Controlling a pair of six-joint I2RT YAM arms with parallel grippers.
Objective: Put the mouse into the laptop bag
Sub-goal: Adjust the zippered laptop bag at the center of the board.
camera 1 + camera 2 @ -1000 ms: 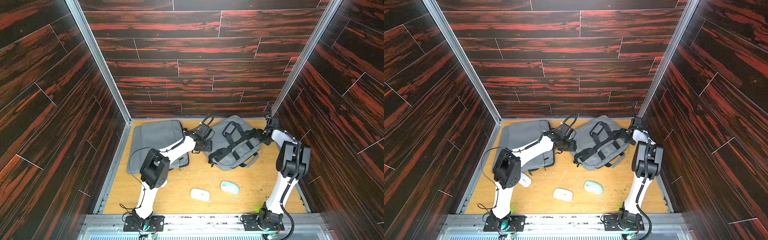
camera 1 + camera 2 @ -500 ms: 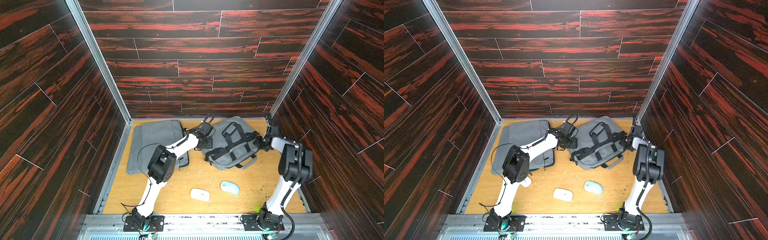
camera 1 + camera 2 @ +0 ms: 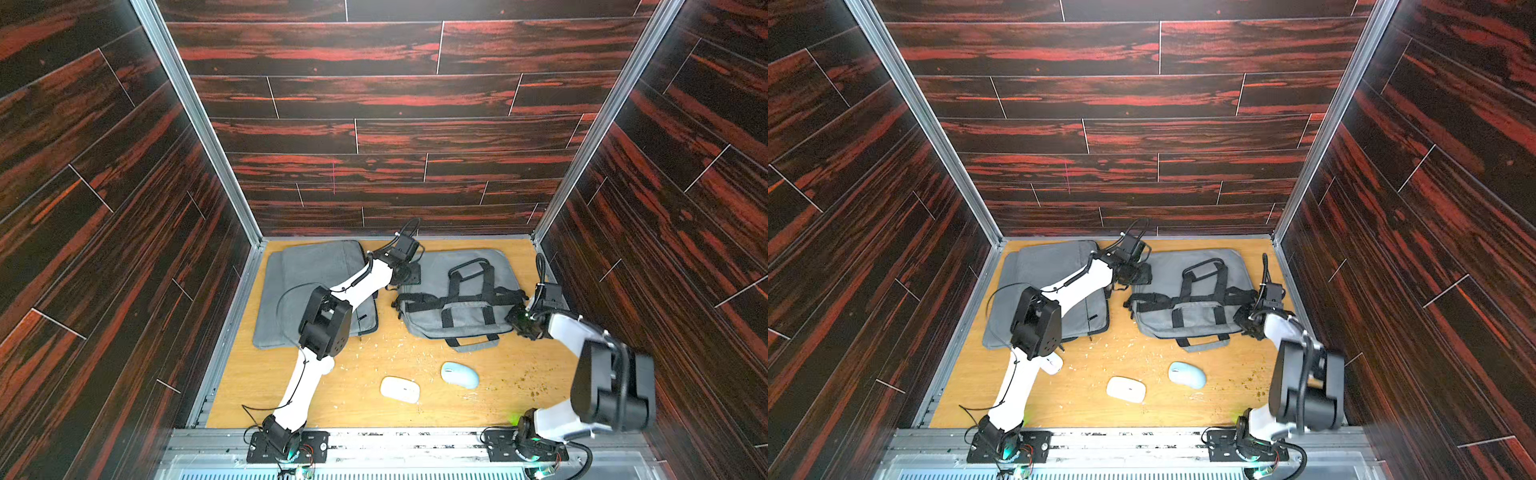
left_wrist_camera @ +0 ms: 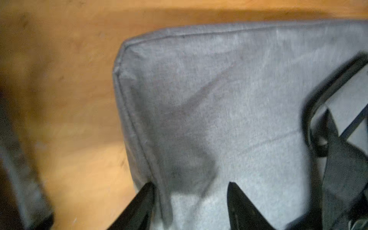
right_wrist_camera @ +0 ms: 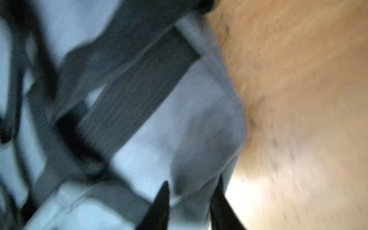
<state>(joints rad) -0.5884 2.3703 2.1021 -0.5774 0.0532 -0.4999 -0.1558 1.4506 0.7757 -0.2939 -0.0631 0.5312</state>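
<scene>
— White and pale blue, those were the two mice nearest the front rail. The white mouse (image 3: pixel 400 389) and the blue mouse (image 3: pixel 459 374) lay near each other but not touching on the bare wooden table (image 3: pixel 353 411), in neither a bag nor a claw.
— And the arms?
— Both were busy farther back, at the strapped grey laptop bag (image 3: pixel 457 303). The right gripper (image 3: pixel 519 322) sat at its right-hand edge. In the wrist view its jaws stood a little parted astride the rounded hem, too blurred to say whether they nipped the cloth.
— The left one?
— The left gripper (image 3: pixel 405 274) was over the bag's far corner, beside the plain grey sleeve (image 3: pixel 311 266). Its fingers (image 4: pixel 237 201) were spread either side of the piped seam, with flat cloth between them and nothing pinched that I could see.
— So how was the step to be done well?
— I judged the step was readying the bag. No open mouth showed in any view, so the claws needed the zip or a pocket lip, not flat fabric. One should pin the bag so it could not slide, the other lift the lip wide, and only then fetch a mouse, taken across its narrow sides
</scene>
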